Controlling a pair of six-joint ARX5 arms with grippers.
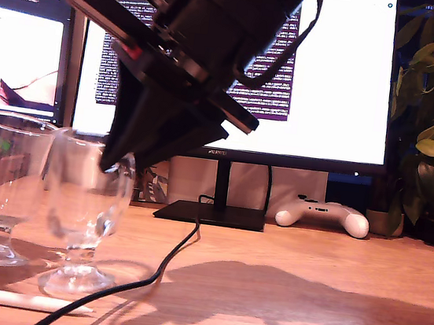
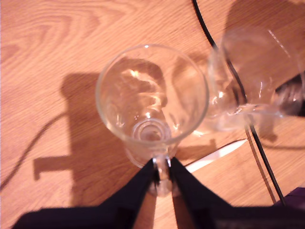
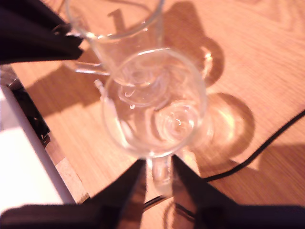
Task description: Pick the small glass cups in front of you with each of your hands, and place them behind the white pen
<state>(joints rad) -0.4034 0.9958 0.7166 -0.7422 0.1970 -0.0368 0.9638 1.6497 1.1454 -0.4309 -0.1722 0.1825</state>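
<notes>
- Two glass cups stand side by side on the table (image 1: pixel 331 264) at the exterior view's left: the first cup (image 1: pixel 0 183), and to its right the second cup (image 1: pixel 84 210).
- The white pen (image 1: pixel 18 298) lies just nearer than both, a black cable (image 1: pixel 165 263) crossing beside it.
- My first hand (image 2: pixel 162 174) pinches the first cup's (image 2: pixel 150 102) handle.
- My second hand (image 3: pixel 159 179) pinches the second cup's (image 3: pixel 155 102) handle.
- Monitor (image 1: pixel 331 73) and white game controller (image 1: pixel 323 215) sit far behind.

Monitor (image 1: pixel 236 70) bezel: "HUAWEI", probably; on-screen text too small.
</notes>
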